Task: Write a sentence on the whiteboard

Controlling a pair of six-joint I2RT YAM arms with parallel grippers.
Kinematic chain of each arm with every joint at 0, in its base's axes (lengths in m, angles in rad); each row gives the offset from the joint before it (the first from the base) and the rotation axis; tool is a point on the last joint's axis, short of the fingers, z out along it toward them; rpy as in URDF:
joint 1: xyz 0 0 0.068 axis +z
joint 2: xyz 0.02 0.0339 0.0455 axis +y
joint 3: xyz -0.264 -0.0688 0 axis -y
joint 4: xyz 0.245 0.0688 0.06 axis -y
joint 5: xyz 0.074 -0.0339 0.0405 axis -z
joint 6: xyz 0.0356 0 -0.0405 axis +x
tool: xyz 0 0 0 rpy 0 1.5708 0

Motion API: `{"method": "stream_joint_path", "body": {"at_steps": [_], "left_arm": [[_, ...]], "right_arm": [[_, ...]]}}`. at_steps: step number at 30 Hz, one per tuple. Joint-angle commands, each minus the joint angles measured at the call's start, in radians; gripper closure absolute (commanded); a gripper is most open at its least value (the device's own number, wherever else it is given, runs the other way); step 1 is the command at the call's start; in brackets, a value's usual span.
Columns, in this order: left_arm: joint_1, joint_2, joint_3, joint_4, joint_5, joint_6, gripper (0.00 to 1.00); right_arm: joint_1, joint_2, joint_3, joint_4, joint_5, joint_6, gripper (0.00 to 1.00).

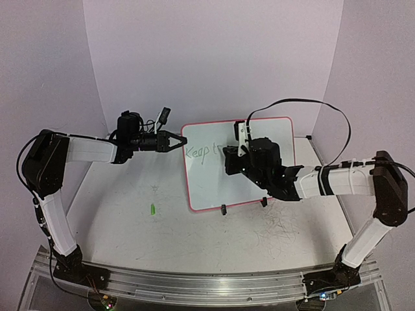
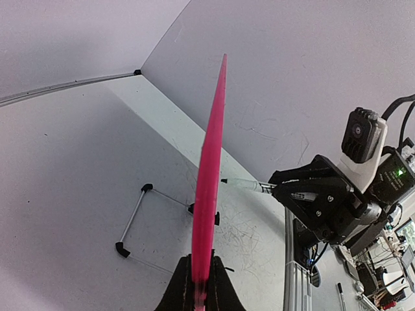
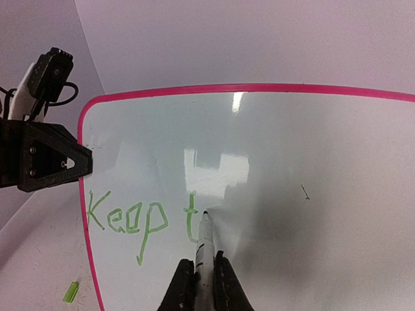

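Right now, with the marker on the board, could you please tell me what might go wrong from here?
The whiteboard is held only by the left gripper pinching its left edge; marker pressure further right could swing or tip it. The right gripper holds the marker well back from its tip, so it may slip or tilt, distorting the sentence, which reads only "Keep t".

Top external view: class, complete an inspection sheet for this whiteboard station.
Surface: white table, dark scribbles at right.
Job's things: whiteboard propped on its feet; sentence reads "Keep t" so far; marker tip at the t.
Clutter: small green piece lying left of the board.
Grippers: left gripper, jaws shut on the whiteboard's left rim; right gripper, jaws shut on the marker.
Cables: black cable arcing off the right gripper.
Surroundings: plain pale backdrop walls.
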Motion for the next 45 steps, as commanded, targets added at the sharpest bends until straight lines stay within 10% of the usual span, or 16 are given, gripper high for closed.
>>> {"method": "stream_joint_path", "body": {"at_steps": [1, 45], "left_arm": [[0.005, -0.051, 0.006, 0.038, 0.012, 0.006, 1.00], [0.005, -0.059, 0.007, 0.038, 0.013, 0.006, 1.00]], "right_arm": [[-0.015, -0.033, 0.012, 0.014, 0.003, -0.003, 1.00], [-0.004, -0.011, -0.070, 0.000, -0.014, 0.037, 1.00]]}}
